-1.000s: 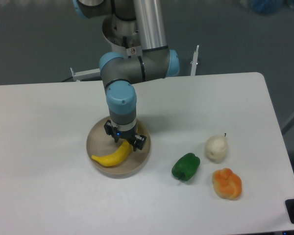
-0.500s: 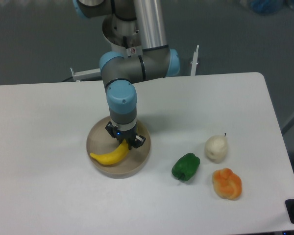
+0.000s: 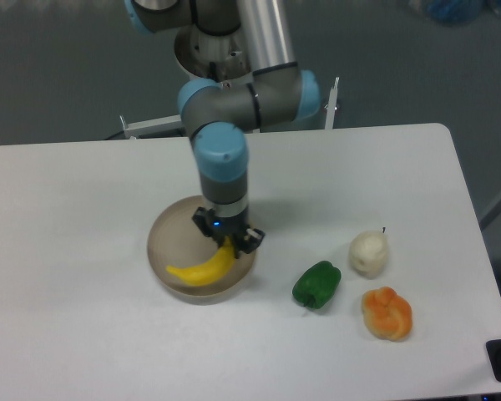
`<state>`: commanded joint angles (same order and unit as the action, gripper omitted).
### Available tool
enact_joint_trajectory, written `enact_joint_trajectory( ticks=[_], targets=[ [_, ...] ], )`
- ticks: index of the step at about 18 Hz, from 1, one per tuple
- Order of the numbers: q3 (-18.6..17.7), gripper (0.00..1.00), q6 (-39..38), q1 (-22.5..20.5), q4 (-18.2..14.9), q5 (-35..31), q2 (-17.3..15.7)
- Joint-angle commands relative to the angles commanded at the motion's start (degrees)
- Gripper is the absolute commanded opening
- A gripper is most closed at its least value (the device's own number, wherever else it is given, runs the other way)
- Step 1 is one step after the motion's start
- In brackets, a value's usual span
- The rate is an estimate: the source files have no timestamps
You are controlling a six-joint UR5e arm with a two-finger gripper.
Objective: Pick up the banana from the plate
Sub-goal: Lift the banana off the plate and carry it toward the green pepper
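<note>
A curved bright yellow banana [image 3: 202, 267] is over the front half of the round beige plate [image 3: 167, 242]. My gripper [image 3: 229, 242] is shut on the banana's right end, fingers pointing down. The banana's left tip reaches toward the plate's front left. I cannot tell whether the banana still touches the plate.
A green pepper [image 3: 316, 284] lies right of the plate. A whitish pear-like fruit [image 3: 369, 253] and a lumpy orange fruit [image 3: 387, 313] lie further right. The white table's [image 3: 67, 334] far edge runs behind the arm.
My gripper has closed on the banana's right end and moved right with it, about fifteen pixels. The banana has shifted right across the plate.
</note>
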<state>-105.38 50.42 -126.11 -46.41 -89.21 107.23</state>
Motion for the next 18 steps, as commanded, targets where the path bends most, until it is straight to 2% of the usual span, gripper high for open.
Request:
enact_joint_trajectory(
  ticks=[2,7,9,18],
  targets=[
    [1.3,0.23,3.1,-2.1,-0.4,-0.1,-0.3],
    [9.0,0.23,6.9,-5.4,-6.7,-0.3,0.0],
    [10.7,0.23,8.0,-5.8,-8.4,-0.3,0.2],
    [13.7,0.24,12.4,-7.0,-8.5,-1.3,1.6]
  ],
)
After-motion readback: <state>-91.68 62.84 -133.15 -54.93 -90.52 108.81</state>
